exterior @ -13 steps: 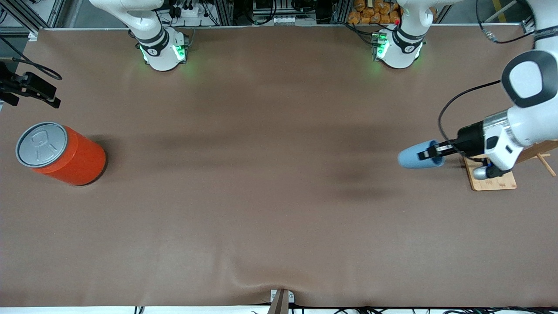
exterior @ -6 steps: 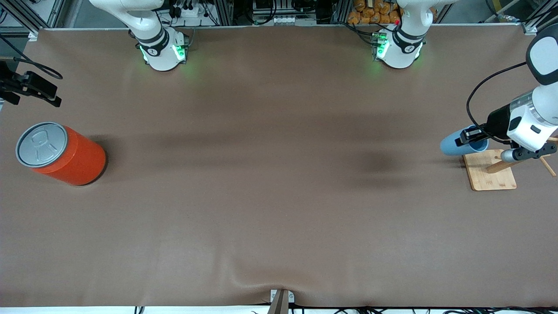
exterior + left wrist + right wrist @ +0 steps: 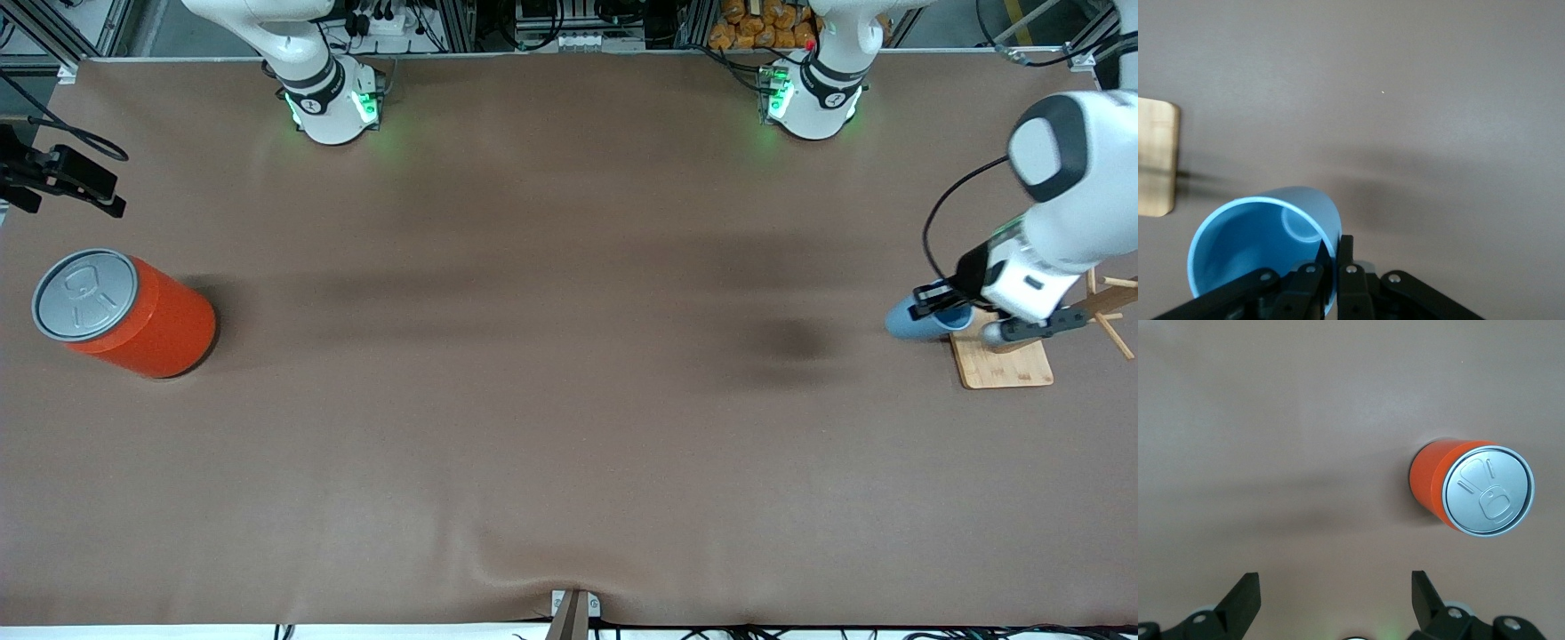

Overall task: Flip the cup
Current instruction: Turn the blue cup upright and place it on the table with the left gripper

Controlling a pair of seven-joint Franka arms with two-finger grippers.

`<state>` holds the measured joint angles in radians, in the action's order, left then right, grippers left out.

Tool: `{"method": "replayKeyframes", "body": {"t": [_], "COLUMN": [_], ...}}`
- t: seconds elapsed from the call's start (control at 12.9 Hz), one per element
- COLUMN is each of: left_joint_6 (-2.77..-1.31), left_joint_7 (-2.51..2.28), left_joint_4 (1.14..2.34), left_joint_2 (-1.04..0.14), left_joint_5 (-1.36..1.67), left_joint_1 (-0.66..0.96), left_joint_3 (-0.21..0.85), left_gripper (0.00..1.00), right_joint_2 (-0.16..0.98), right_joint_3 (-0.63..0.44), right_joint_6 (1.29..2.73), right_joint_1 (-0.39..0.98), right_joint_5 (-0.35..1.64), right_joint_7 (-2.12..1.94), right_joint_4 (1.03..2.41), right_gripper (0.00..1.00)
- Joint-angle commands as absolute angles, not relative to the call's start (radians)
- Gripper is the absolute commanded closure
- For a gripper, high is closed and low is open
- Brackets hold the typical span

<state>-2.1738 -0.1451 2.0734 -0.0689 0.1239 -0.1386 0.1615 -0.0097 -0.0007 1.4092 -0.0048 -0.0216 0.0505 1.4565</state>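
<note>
The light-blue cup [image 3: 909, 322] hangs tipped on its side well above the table, beside the wooden stand's base, its mouth turned toward the left arm's end. In the left wrist view I look into the cup [image 3: 1251, 243] and its darker blue inside. My left gripper [image 3: 935, 298] is shut on the cup's rim, one finger inside the wall and one outside [image 3: 1336, 252]. My right gripper [image 3: 1335, 581] waits open and holds nothing, high over the table at the right arm's end.
An orange-red can [image 3: 142, 320] with a grey lid stands at the right arm's end, and the right wrist view shows the can [image 3: 1475, 495] from above. A wooden peg stand [image 3: 1005, 363] rests on its flat base next to the cup.
The left arm carried the cup from nearer the table's middle toward the wooden stand, then brought it slightly back and lower. The grip stayed shut. The right gripper has not moved.
</note>
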Motion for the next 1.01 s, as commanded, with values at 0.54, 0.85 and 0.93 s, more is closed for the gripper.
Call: {"method": "replayKeyframes", "body": {"t": [0.54,0.85,0.93], "left_joint_6": [-2.411,-2.499,-2.503], "left_joint_7": [-0.244,-0.252,-0.252], "left_joint_4": [2.174,2.158,2.154], "left_joint_2": [-0.219,-0.304,-0.311], "left_joint_5": [-0.038,-0.038,-0.038], "left_joint_1": [-0.097,-0.097,-0.095], "left_joint_3": [0.209,0.209,0.209], "left_gripper": [1.0,1.0,1.0], "right_joint_2": [0.002,0.002,0.002], "right_joint_3": [-0.003,-0.003,-0.003], "right_joint_6": [1.387,1.388,1.388], "right_joint_1": [-0.009,-0.011,-0.011], "right_joint_5": [0.012,0.012,0.012], "right_joint_7": [0.041,0.041,0.041], "right_joint_4": [1.431,1.431,1.43], "right_gripper": [0.0,0.0,0.0]}}
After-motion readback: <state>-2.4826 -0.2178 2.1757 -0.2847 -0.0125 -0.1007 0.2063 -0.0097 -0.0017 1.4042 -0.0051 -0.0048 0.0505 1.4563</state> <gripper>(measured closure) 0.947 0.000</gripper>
